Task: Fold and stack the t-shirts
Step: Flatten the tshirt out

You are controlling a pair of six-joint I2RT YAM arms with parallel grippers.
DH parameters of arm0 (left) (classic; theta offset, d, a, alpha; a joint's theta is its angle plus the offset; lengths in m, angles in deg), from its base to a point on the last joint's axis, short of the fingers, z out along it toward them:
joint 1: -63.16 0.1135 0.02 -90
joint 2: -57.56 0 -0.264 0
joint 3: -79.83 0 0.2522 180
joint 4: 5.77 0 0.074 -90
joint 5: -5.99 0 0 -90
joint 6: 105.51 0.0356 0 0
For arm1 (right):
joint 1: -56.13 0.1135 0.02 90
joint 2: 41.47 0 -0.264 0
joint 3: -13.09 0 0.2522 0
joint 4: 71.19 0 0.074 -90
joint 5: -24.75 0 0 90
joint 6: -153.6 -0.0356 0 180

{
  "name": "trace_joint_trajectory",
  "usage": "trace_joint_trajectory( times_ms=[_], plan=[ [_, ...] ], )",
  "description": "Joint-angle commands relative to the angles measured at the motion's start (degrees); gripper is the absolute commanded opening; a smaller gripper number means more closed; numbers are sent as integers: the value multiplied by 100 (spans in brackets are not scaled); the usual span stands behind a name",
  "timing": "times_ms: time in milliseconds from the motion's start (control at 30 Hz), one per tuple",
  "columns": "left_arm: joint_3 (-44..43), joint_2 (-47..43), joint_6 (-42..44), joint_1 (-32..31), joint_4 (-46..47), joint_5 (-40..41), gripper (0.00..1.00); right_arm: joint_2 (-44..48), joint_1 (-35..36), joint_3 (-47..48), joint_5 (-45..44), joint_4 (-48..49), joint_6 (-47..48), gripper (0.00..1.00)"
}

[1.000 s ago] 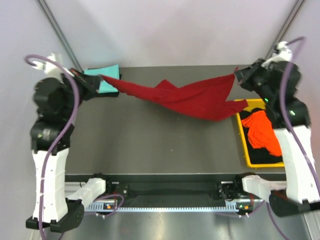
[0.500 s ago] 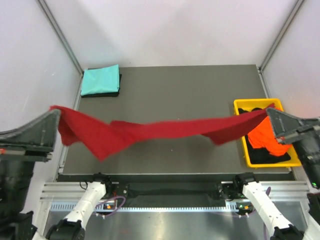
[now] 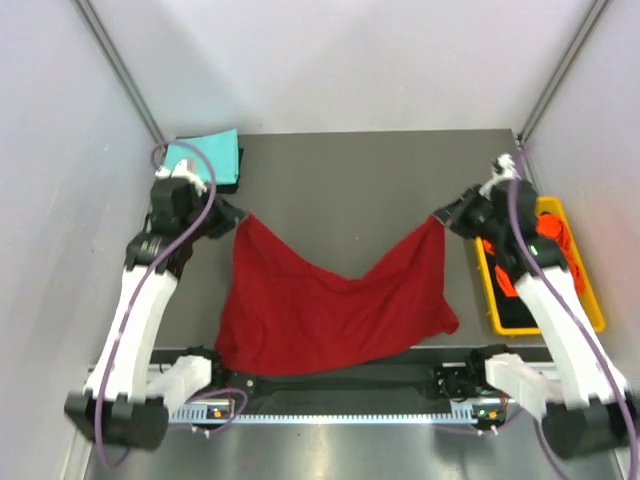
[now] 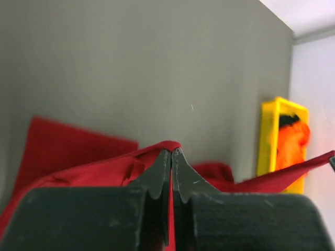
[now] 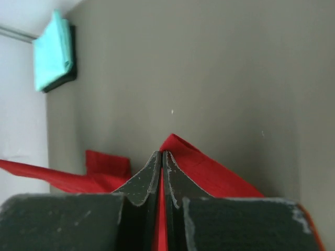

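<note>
The large dark red t-shirt [image 3: 330, 310] hangs between both grippers, its lower part draped over the table's near edge. My left gripper [image 3: 238, 216] is shut on its upper left corner [image 4: 170, 146]. My right gripper [image 3: 440, 218] is shut on its upper right corner [image 5: 175, 142]. The top edge sags in a V between them. A folded teal t-shirt [image 3: 203, 158] lies on a black one at the far left corner, also in the right wrist view [image 5: 52, 49]. An orange t-shirt [image 3: 553, 232] lies on black cloth in the bin, partly hidden by my right arm.
A yellow plastic bin [image 3: 590, 300] stands at the table's right edge, also in the left wrist view [image 4: 269, 133]. White walls enclose the left, right and back. The grey table [image 3: 360, 180] is otherwise bare beyond the red shirt.
Both grippers, still holding the red shirt, moved down from high near the camera toward the table's middle. The shirt went from a stretched band to hanging spread over the near half.
</note>
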Motion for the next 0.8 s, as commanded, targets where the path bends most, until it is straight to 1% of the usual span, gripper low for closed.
trace_joint_trajectory(
  times_ms=[0,33,67,100,133,167,200,233,267,300,333,400,433,467,500,533,600,633,667,700,733,767],
  plan=[
    [-1046,1320,340,39,1886,426,0,-1604,28,1247,-36,1706,344,0],
    [-1815,2064,401,31,1923,575,0,-1991,20,1716,-18,1672,424,0],
    [-2241,2411,411,48,1924,898,0,-2682,20,2721,-62,1602,555,0],
    [-2680,2719,420,83,1984,997,0,-3019,20,3314,-158,1271,661,0],
    [-3520,3200,315,101,2011,1068,0,-3362,20,3947,-289,972,740,0],
    [-3928,3414,210,197,2081,999,0,-3966,-15,5180,-465,690,872,0],
    [-4306,3599,104,259,2169,850,0,-4207,-42,5706,-484,331,916,0],
    [-5102,3923,-132,303,2213,771,0,-4392,-77,6163,-467,205,926,0],
    [-5519,4056,-247,355,2188,709,0,-4611,-164,6864,-423,126,891,0],
    [-5949,4188,-344,382,2144,500,0,-4648,-191,7115,-396,21,856,0],
    [-6702,4320,-502,391,2030,410,0,-4631,-226,7265,-396,2,847,0],
    [-7025,4208,-661,391,2203,165,0,-4264,-323,7259,-405,159,829,0],
    [-6922,3894,-748,391,2335,-2,0,-4062,-341,7110,-448,273,855,0],
    [-6790,3699,-758,391,2493,-38,0,-3651,-393,6699,-545,474,916,0],
    [-6597,3489,-749,391,2512,-30,0,-3455,-437,6504,-545,485,908,0],
    [-6108,3008,-688,391,2521,-21,0,-3297,-464,6319,-528,494,925,0],
    [-5439,2478,-644,391,2609,-39,0,-2796,-525,5599,-528,485,996,0],
    [-4722,1945,-583,391,2635,-30,0,-2620,-551,5318,-493,485,996,0],
    [-4384,1687,-521,391,2635,-39,0,-2244,-569,4706,-397,494,1031,0],
    [-3693,1450,-503,391,2470,-21,0,-2058,-569,4378,-344,538,1057,0],
    [-3330,978,-512,391,2373,-56,0,-1691,-569,4053,-309,538,1066,0],
    [-2917,729,-547,391,2311,-204,0,-1522,-578,3397,-291,521,1066,0]
  ],
)
